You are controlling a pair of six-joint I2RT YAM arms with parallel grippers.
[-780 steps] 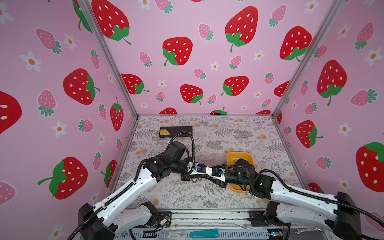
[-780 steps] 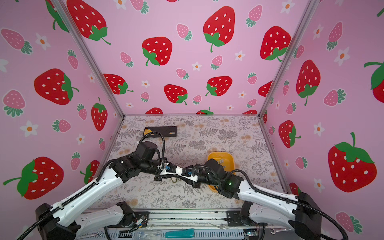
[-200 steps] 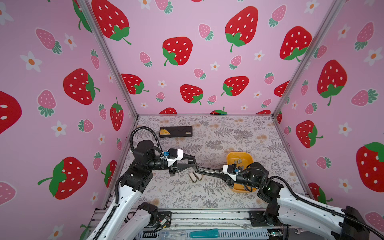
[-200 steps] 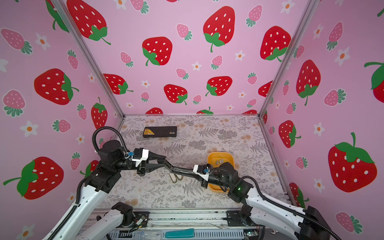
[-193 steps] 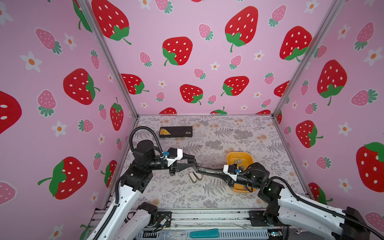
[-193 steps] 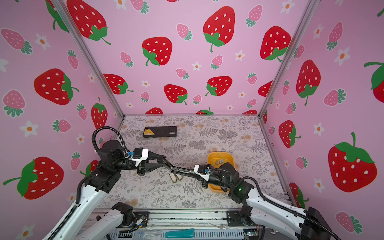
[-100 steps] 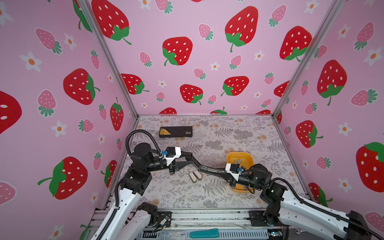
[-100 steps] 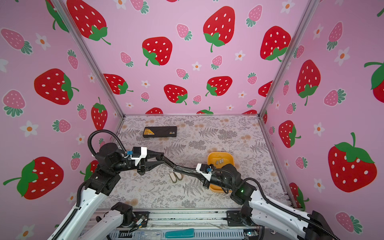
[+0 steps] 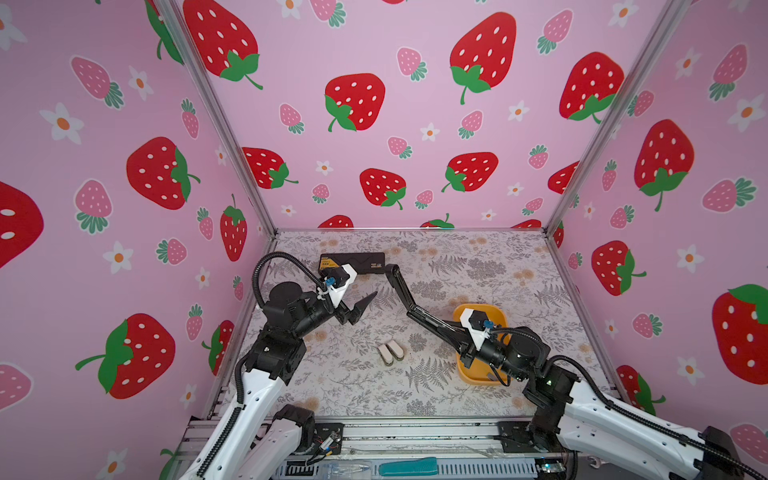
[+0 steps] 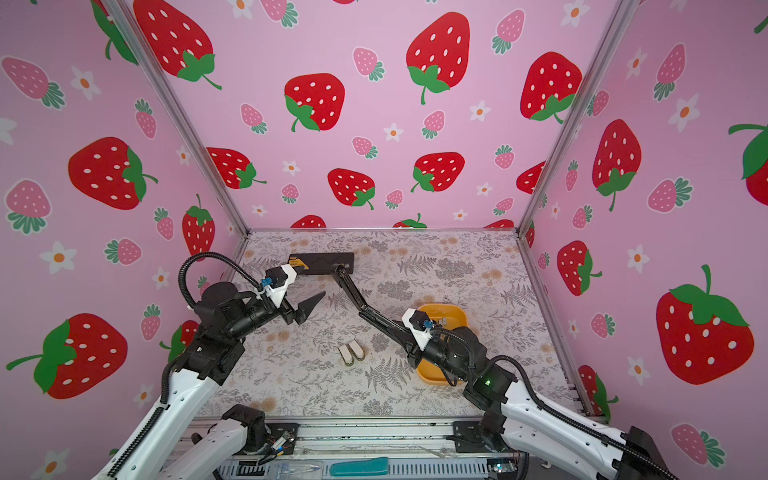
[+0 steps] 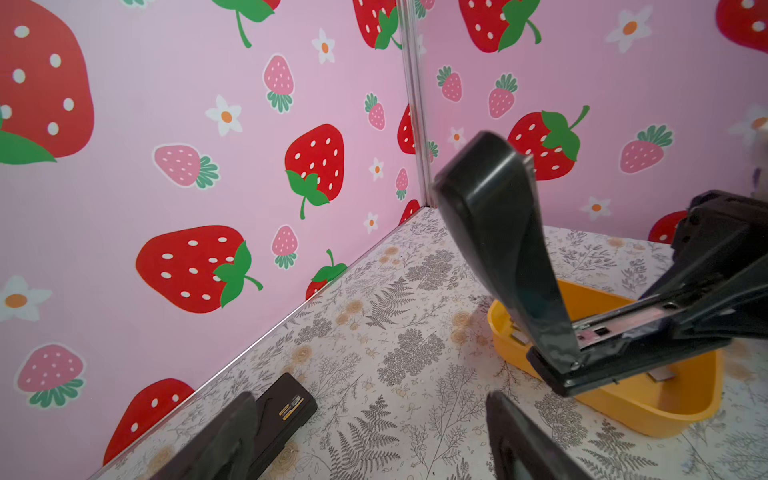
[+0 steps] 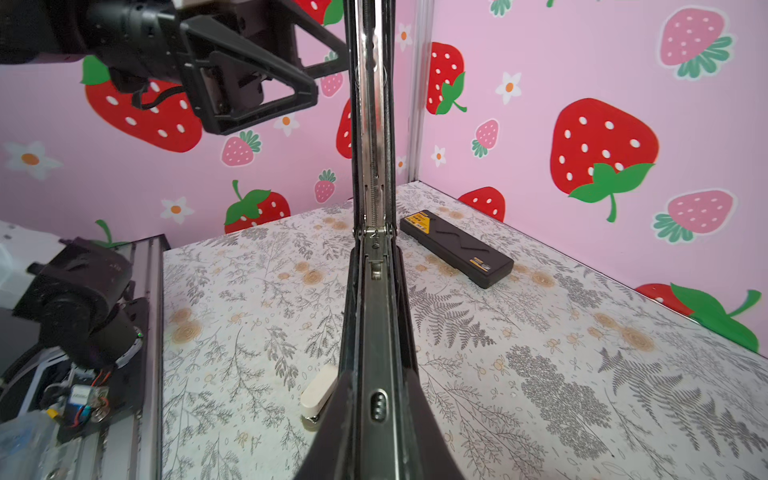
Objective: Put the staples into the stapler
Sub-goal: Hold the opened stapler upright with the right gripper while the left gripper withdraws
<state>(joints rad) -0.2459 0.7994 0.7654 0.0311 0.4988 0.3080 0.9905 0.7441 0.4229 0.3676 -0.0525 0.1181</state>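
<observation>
The black stapler (image 9: 409, 305) (image 10: 359, 305) hangs above the table, swung wide open. Its lid (image 11: 498, 232) points up toward the back wall, and its bare metal rail (image 12: 374, 166) shows. My right gripper (image 9: 461, 336) (image 12: 376, 449) is shut on the stapler's base. To the left of the lid my left gripper (image 9: 357, 291) (image 10: 307, 291) (image 11: 370, 457) stands open, holding nothing and clear of it. The staples (image 11: 660, 376) are small grey strips lying in the yellow tray (image 9: 478, 376) (image 11: 648, 419) below the right gripper, which hides most of them.
Two small white staplers (image 9: 390, 353) (image 10: 352, 352) (image 12: 319, 390) lie side by side mid-table. A flat black box (image 9: 357, 262) (image 12: 457, 247) lies near the back wall on the left. Pink strawberry walls close in three sides.
My left gripper has opened, let go of the stapler's lid and drawn back to the left. The lid now stands free, swung further toward the back. The right gripper keeps its hold.
</observation>
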